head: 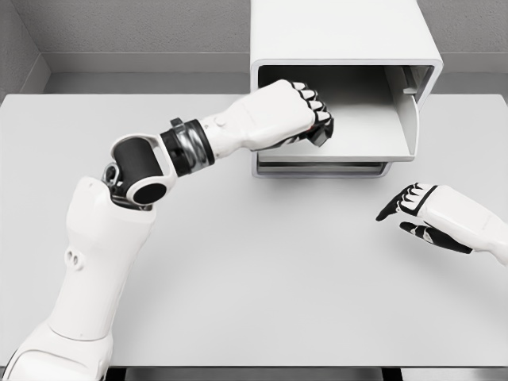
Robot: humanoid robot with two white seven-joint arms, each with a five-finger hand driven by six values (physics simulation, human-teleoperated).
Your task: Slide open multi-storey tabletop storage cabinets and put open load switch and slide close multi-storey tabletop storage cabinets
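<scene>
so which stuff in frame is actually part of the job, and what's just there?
Part of the job:
- storage cabinet, its drawer slid open
- left robot hand, curled at the drawer; whether it grips anything is hidden

Just there:
- right robot hand, open, holding nothing
- table

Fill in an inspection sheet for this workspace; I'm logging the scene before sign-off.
Surface: white table, bare in front.
Job's things: white storage cabinet at the far edge, its drawer slid open; load switch not discernible.
Clutter: nothing seen.
Grippers: left hand at the open drawer, fingers curled, contents unclear; right hand over the table to the right, fingers relaxed, empty.
Cables: nothing seen.
Surroundings: grey walls.
</scene>
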